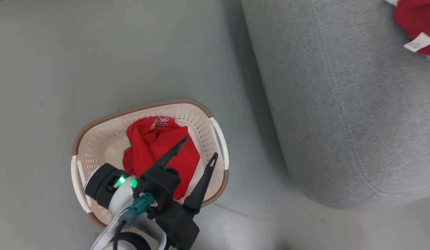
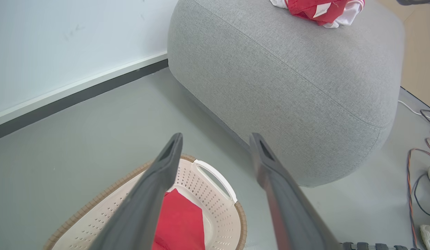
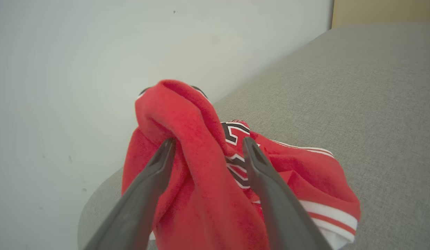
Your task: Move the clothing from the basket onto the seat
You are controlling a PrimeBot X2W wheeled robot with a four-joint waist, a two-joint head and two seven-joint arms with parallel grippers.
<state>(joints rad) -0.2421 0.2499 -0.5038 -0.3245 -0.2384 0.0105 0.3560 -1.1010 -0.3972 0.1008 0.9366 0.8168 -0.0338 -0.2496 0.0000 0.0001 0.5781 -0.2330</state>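
Observation:
A red jersey (image 1: 155,142) lies crumpled in the cream perforated basket (image 1: 131,110) on the floor. My left gripper (image 1: 200,147) hovers over it, open, with nothing between its fingers. In the left wrist view that gripper (image 2: 216,136) points past the basket (image 2: 208,205) and its red clothing (image 2: 181,218) toward the grey seat (image 2: 287,69). A second red jersey (image 1: 414,17) with a white tag lies on the seat (image 1: 340,104). My right gripper (image 3: 209,140) stands open over this jersey (image 3: 201,194). A raised fold of fabric stands between its spread fingers, on the seat (image 3: 357,86).
The basket stands on grey floor (image 1: 96,52), left of the seat's rounded corner. In the left wrist view a pale wall with a dark baseboard (image 2: 79,90) runs behind, and loose cables (image 2: 420,156) trail on the floor to the right of the seat.

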